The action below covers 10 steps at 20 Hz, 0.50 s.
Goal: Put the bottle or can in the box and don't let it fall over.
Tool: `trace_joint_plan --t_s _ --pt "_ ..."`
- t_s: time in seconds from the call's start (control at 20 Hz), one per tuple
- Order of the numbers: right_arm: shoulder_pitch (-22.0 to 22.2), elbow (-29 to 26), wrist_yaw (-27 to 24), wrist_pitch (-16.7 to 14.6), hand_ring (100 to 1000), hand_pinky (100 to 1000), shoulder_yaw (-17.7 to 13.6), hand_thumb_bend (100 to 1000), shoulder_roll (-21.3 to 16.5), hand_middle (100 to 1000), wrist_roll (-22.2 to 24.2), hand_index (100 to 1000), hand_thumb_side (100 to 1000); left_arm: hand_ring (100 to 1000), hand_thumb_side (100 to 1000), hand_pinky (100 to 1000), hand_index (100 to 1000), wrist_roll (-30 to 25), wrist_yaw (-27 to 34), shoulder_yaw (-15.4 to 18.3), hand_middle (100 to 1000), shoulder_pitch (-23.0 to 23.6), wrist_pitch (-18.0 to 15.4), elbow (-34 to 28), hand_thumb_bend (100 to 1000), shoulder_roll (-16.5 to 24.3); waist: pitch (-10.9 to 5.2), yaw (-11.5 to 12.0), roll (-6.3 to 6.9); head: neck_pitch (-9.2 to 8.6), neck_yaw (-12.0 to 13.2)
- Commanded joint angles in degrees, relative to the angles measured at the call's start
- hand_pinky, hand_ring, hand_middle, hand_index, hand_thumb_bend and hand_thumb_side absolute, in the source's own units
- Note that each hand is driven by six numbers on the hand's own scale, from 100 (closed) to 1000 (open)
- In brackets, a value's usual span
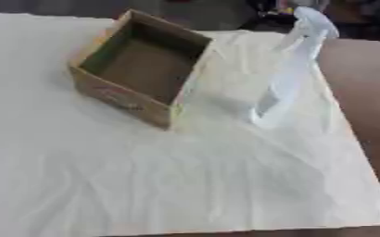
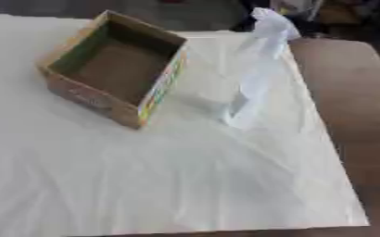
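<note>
I see no hand and cannot tell its fingers – the bottle (image 1: 289, 76) stands upright just right of the box (image 1: 141, 65).

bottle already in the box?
No: the spray bottle stands on the white cloth to the right of the cardboard box, which holds nothing.

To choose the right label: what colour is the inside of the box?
Plain brown cardboard inside the box, clearest in the left eye view.
</note>
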Motion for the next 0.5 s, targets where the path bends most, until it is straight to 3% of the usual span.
trace_joint_plan --t_s 0.05,0.5 --pt "-0.2 -1.3 0.0 0.0 1000 998 -0.4 100 -1.2 1000 0.0 906 484 1000 592 1000 743 0.0 -0.1 0.4 1000 -0.5 -0.2 -1.2 392 1.7 -1.26 0.0 0.32 0.04 0.0" --pt "0.0 -1.3 -0.1 0.2 1000 1000 -0.3 100 -1.2 1000 0.2 912 472 1000 592 1000 743 0.0 -0.1 0.4 1000 -0.5 -0.2 -1.2 392 1.7 -1.3 0.0 0.24 0.17 -0.1"
